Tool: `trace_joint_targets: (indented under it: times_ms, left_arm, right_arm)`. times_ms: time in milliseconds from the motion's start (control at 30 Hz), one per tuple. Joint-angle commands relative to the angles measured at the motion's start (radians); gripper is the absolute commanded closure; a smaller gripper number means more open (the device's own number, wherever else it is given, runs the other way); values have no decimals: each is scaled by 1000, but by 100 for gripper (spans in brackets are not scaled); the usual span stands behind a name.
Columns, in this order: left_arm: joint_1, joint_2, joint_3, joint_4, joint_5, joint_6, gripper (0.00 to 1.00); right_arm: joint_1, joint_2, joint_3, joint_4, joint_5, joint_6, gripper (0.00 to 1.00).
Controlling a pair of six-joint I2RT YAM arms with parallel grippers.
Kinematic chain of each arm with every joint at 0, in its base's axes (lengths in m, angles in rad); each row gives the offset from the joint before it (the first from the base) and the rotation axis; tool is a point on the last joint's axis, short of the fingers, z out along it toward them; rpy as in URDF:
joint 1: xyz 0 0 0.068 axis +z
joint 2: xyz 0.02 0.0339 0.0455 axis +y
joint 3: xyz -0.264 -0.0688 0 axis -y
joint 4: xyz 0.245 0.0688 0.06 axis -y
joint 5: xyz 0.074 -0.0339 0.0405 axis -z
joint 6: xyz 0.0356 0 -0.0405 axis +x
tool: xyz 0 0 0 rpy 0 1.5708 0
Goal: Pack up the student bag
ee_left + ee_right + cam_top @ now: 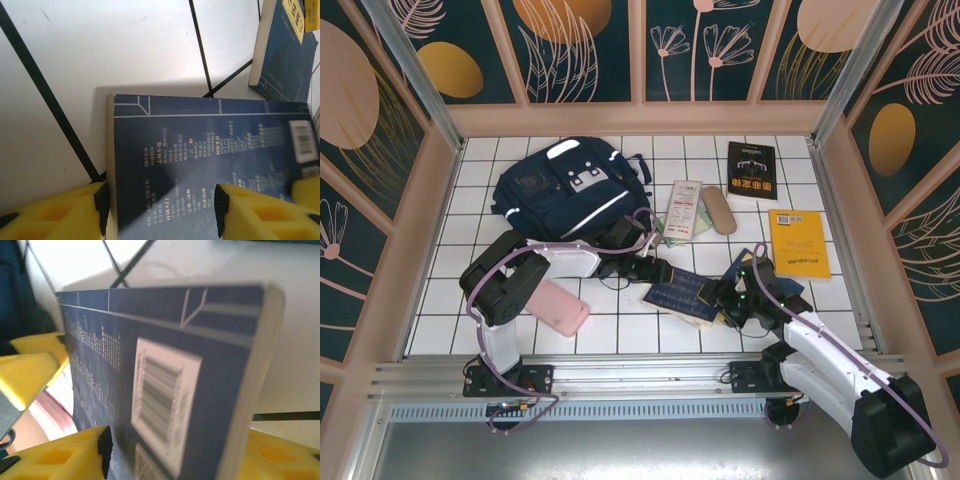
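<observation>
The left gripper and right gripper straddle the navy book half open, grip unclear; clamp before lifting to the student bag.

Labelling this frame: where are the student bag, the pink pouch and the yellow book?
student bag (pixel 560 195), top view, navy front panel.
pink pouch (pixel 560 308), top view, its middle.
yellow book (pixel 798 245), top view, cover centre.
</observation>
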Motion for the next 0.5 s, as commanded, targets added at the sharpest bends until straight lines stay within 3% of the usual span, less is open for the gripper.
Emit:
trace_joint_targets:
  times_ms: [0, 167, 267, 467]
  left_arm:
    - [-18, 21, -25, -5, 51, 5, 41]
    - [-19, 15, -24, -17, 41, 13, 42]
    - [-18, 4, -20, -37, 22, 19, 42]
    - [9, -80, -35, -111, -95, 12, 36]
  right_arm:
    - [1, -70, 30, 92, -41, 18, 50]
    - [-2, -89, 29, 79, -20, 18, 66]
    - [-2, -78, 29, 79, -13, 11, 69]
    - [-6, -83, 85, 5, 7, -34, 79]
